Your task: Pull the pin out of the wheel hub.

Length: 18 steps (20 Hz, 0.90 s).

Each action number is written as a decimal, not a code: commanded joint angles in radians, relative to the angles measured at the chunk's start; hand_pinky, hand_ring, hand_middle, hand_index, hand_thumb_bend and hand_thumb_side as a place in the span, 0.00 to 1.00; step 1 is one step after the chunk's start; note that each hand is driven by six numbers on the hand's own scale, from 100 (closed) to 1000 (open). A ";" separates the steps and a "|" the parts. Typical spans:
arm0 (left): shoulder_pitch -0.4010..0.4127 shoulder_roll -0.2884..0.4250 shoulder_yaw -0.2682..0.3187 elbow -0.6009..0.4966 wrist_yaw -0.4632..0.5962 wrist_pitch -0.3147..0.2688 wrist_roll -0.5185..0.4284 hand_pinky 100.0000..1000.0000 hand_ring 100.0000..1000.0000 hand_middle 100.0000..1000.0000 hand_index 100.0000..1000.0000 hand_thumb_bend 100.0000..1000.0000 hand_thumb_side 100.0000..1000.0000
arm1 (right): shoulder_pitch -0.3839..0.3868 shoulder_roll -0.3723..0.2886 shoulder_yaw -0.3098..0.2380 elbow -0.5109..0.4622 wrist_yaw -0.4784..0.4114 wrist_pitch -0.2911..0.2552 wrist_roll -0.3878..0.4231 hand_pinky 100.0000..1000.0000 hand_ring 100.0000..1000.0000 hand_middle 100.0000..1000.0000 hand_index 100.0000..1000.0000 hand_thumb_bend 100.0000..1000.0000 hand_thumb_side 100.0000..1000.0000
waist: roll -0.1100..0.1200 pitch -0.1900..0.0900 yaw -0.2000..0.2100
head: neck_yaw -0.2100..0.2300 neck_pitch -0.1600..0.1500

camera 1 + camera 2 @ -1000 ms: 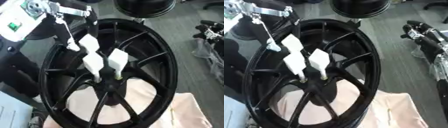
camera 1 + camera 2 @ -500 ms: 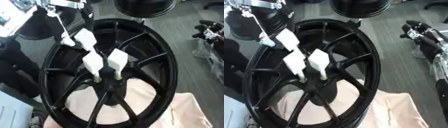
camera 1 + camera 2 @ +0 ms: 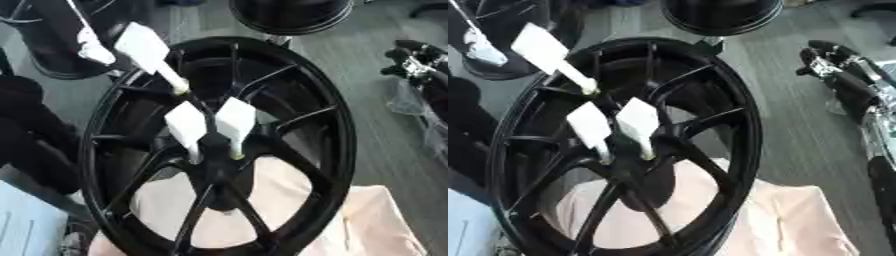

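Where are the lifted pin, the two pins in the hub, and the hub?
Lifted pin [image 3: 144, 47], left eye view, white flat head.
Hub pins [image 3: 234, 119], left eye view, right one's white head.
Hub [image 3: 217, 152], left eye view, black centre.

I've got the wheel hub [image 3: 219, 150] standing on edge over a cloth [image 3: 289, 200]. Two pins [image 3: 234, 122] sit side by side in its centre. A third pin [image 3: 149, 52] hangs up and left of them, clear of the centre, another wheel [image 3: 289, 15] behind.
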 commanded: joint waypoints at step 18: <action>0.640 0.463 0.538 -0.024 0.283 0.110 0.136 0.74 0.58 0.42 0.40 0.19 0.00 | 0.026 -0.061 -0.043 -0.011 -0.008 -0.009 -0.042 0.95 0.64 0.74 0.85 0.23 0.33 | -0.007 -0.033 0.052 | -0.045 0.009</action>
